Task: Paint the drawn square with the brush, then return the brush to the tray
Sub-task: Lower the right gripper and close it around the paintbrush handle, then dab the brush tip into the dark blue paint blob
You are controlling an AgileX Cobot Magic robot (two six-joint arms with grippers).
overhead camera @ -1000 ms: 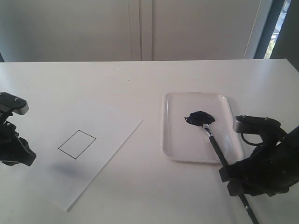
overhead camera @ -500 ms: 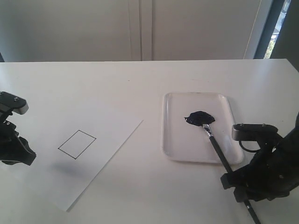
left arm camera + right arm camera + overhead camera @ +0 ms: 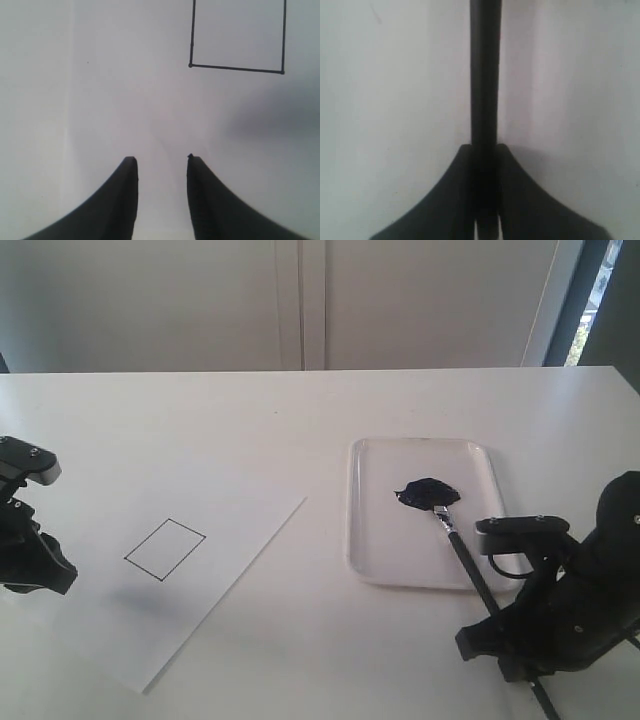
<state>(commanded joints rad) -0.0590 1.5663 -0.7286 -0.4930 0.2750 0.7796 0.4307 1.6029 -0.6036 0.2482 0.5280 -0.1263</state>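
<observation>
The left gripper (image 3: 160,161) hangs over the near-left part of the paper sheet (image 3: 235,530), its jaws a narrow gap apart with nothing between them. The drawn square (image 3: 165,549) lies on the sheet near it, a bare black outline with no paint. Further right sits the tray (image 3: 385,540), with a dark paint blob (image 3: 428,492) in it. The brush (image 3: 462,558) has its bristles in the blob and its handle crosses the tray's near rim. The right gripper (image 3: 484,150) is clamped on that handle.

One each: tray (image 3: 388,542), brush (image 3: 465,562), sheet (image 3: 235,525), drawn square (image 3: 165,549), paint blob (image 3: 428,491); left claw (image 3: 160,161), right claw (image 3: 484,148): two.
</observation>
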